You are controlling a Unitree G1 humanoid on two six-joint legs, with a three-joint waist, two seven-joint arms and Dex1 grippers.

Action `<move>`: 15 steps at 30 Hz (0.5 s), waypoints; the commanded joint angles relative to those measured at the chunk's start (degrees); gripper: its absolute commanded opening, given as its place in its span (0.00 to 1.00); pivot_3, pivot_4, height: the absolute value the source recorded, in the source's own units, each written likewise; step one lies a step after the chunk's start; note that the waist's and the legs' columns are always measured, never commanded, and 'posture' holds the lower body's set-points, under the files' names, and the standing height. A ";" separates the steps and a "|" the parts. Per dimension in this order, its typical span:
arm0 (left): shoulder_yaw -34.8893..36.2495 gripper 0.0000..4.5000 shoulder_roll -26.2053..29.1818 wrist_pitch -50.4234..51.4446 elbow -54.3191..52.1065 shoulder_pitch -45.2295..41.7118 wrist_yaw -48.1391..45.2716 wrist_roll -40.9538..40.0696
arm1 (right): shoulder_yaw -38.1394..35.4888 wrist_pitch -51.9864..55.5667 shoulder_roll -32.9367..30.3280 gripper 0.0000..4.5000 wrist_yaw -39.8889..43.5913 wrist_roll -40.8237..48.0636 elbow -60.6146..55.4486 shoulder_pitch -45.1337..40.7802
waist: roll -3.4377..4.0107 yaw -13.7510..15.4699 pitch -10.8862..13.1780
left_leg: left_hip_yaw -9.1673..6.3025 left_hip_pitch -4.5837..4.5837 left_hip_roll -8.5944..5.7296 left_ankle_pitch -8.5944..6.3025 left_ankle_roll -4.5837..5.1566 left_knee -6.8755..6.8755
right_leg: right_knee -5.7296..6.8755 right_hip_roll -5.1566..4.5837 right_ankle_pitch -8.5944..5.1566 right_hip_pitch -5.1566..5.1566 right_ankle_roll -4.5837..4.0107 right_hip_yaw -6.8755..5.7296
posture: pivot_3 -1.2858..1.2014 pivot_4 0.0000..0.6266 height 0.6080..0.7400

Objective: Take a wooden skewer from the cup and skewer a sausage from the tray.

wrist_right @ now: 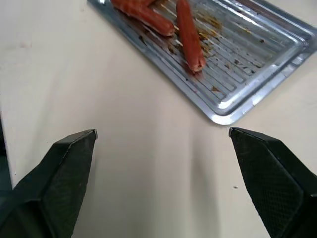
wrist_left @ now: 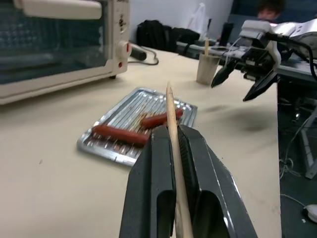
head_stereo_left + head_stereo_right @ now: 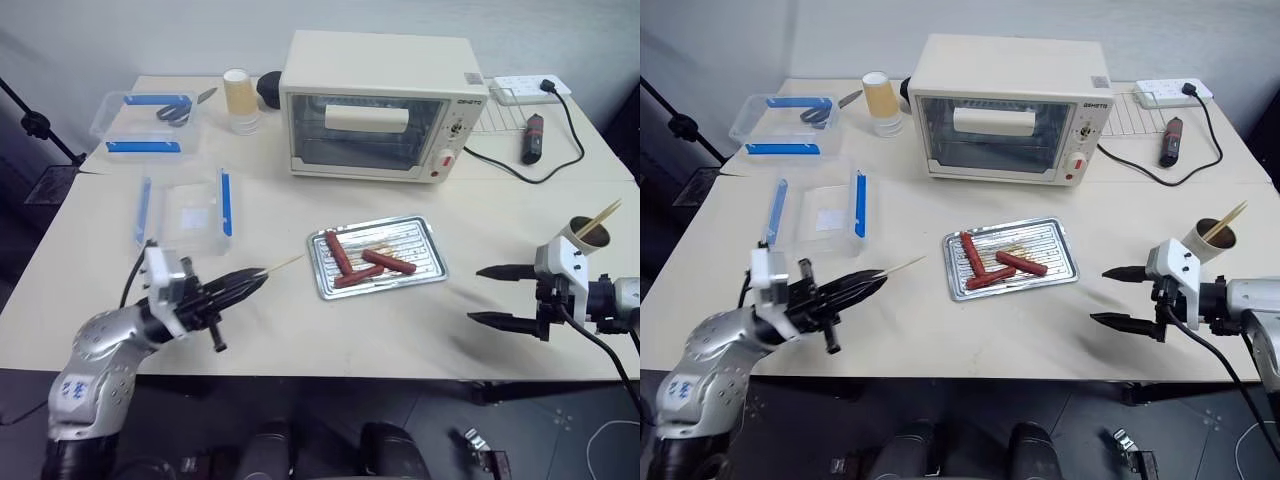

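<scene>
**Skewer tip aiming at the tray from its eight o'clock side**

The left gripper [image 3: 243,284] is clamping the wooden skewer [image 3: 283,265] between closed fingers, with the stick running out past the fingertips and its point leading toward two o'clock in the head views. The tray [image 3: 428,237] is lying in that same direction, near the tip but apart from it, with bare table between. Three sausages are resting on the ridged floor; the sausage [image 3: 334,252] at the tray's left end is sitting closest to the point, its long axis running roughly twelve to six, so the skewer's line is meeting it nearly crosswise rather than end-on. The skewer's point is nearer the tray than either gripper's fingertips.

The right gripper [image 3: 497,294] is hanging with its fingers spread wide and nothing between them, at the tray's four o'clock side. The cup [image 3: 590,234] is standing just behind it, holding another stick.
</scene>
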 commanded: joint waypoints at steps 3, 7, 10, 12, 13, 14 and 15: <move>5.20 0.00 2.20 0.87 -3.15 5.36 0.51 -3.30 | 3.75 3.00 2.14 0.99 -0.02 -0.39 -2.53 -6.65 | 0.00 -0.12 0.00 | 0.01 0.04 0.02 0.00 -0.01 -0.04 | -0.01 0.01 -0.01 -0.01 -0.01 0.04 | 0.52 0.24 1.00; 5.23 0.00 2.17 0.27 -1.48 5.88 0.58 -2.31 | 14.86 15.00 7.16 0.99 -5.82 -7.14 -2.81 -20.43 | 0.00 -0.32 0.00 | 0.01 0.03 0.01 -0.01 -0.01 0.01 | -0.01 -0.03 0.00 -0.01 -0.01 0.07 | 0.52 0.24 1.00; 4.48 0.00 1.84 0.16 -1.11 4.87 1.06 -2.16 | 18.84 19.93 9.71 0.99 -7.92 -10.12 -1.62 -26.04 | 0.00 -0.41 0.00 | -0.05 0.07 0.02 0.00 -0.07 -0.03 | 0.01 0.01 -0.02 -0.10 -0.12 0.09 | 0.52 0.24 1.00; 4.11 0.00 1.54 0.10 -1.05 4.56 1.35 -2.12 | 21.13 19.90 10.93 0.99 -7.99 -12.04 -0.53 -28.25 | 0.00 0.15 0.00 | -0.07 -0.03 0.02 -0.01 -0.08 -0.09 | 0.06 0.02 -0.03 -0.13 -0.13 -0.02 | 0.52 0.24 1.00; 3.91 0.00 1.41 0.09 -0.98 4.45 1.43 -2.13 | 22.29 19.48 11.90 0.99 -8.17 -13.04 0.52 -29.44 | 0.00 0.20 0.00 | -0.11 -0.09 0.01 -0.02 -0.08 -0.10 | 0.01 0.01 -0.03 -0.13 -0.12 -0.06 | 0.52 0.24 1.00; 3.72 0.00 1.27 0.01 -0.92 4.37 1.51 -2.10 | 23.23 18.98 12.85 0.99 -8.75 -14.18 1.74 -30.43 | 0.00 0.15 0.00 | -0.11 -0.14 -0.02 -0.04 -0.06 -0.08 | -0.02 -0.02 -0.03 -0.13 -0.12 -0.08 | 0.52 0.24 1.00; 3.52 0.00 1.18 -0.06 -0.87 4.30 1.59 -2.06 | 23.95 18.29 13.73 0.99 -9.55 -15.41 3.14 -31.28 | -0.02 0.00 -0.01 | -0.07 -0.14 -0.05 -0.05 -0.04 -0.07 | -0.03 -0.05 -0.02 -0.13 -0.11 -0.06 | 0.52 0.24 1.00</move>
